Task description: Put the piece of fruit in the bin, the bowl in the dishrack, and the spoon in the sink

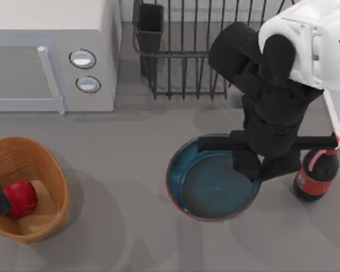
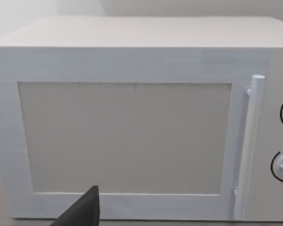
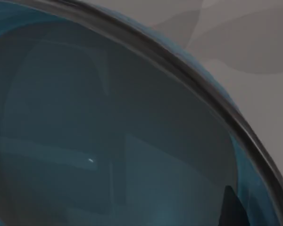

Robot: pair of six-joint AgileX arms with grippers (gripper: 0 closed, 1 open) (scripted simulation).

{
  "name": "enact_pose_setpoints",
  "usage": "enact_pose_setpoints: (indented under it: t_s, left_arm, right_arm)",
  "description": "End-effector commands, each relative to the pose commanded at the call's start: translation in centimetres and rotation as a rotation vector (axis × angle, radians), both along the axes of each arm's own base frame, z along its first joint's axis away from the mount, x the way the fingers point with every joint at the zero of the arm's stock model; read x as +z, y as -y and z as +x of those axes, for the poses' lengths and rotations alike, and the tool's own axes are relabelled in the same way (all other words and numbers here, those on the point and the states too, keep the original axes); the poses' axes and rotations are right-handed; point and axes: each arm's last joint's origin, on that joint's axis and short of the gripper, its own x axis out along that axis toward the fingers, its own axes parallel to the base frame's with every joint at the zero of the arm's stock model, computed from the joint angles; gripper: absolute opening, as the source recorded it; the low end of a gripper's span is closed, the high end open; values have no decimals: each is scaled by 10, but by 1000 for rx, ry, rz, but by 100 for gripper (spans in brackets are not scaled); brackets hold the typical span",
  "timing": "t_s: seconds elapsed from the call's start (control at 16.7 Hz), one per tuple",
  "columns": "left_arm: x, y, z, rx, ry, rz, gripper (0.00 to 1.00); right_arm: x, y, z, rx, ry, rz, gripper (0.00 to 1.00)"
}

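Hovering right gripper (image 1: 259, 167) at bowl's (image 1: 207, 190) right rim, near worktop's right edge; grip state unclear. Fruit (image 1: 21, 198) sits in bin (image 1: 42, 164); left arm parked at left edge.

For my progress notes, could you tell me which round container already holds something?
The orange-tan bin at the table's left holds the red fruit; the blue bowl is empty.

Grey table (image 1: 130, 170), microwave (image 1: 51, 51), dishrack (image 1: 187, 56), bin (image 1: 28, 187), bowl (image 1: 212, 178), bottle (image 1: 316, 175)

I count one fruit (image 1: 21, 198), one bin (image 1: 42, 164), one bowl (image 1: 212, 187), one dishrack (image 1: 187, 51), one microwave (image 1: 51, 51), one bottle (image 1: 316, 175).
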Motion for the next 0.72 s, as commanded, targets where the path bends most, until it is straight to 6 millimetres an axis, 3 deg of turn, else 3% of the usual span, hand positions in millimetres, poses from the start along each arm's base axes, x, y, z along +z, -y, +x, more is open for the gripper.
enact_pose_setpoints:
  t_s: [0.18,0.36,0.54,0.72]
  left_arm:
    - [0,0,0,0,0,0,100]
    - [0,0,0,0,0,0,100]
    - [0,0,0,0,0,0,100]
    - [0,0,0,0,0,0,100]
  right_arm:
    - [2,-6,-1,34,45,-2,0]
    - [11,-18,-2,127,209,-5,0]
    - [32,-36,-6,228,471,2,0]
    - [66,-53,-16,293,787,5,0]
